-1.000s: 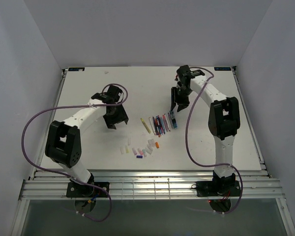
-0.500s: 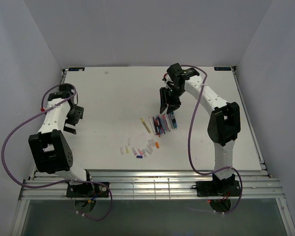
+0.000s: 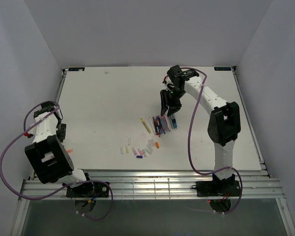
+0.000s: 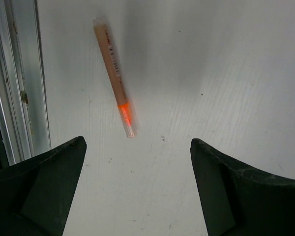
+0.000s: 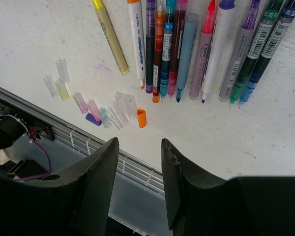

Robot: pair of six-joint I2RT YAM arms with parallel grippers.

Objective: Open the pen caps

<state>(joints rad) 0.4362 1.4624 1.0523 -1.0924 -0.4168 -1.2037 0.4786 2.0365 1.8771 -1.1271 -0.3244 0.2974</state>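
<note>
The left gripper point(image 4: 137, 147) gapes above an orange pen point(image 4: 113, 73) at the tabletop's left edge, while the right gripper point(image 5: 139, 147), half-open and empty, overlooks the pen row point(image 5: 187, 49), probably choosing the next.

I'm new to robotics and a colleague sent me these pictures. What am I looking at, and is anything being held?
These are two robot arms bolted to a white table, each ending in a two-finger gripper. The wide picture comes from a fixed camera above and behind them. The other two come from cameras on the wrists, so the dark shapes at the bottom are each arm's own fingers. The right gripper hovers over a row of pens, with small loose caps lying beside their tips. The left gripper is at the table's left edge, above a single orange pen. Both grippers are open and hold nothing.
</note>
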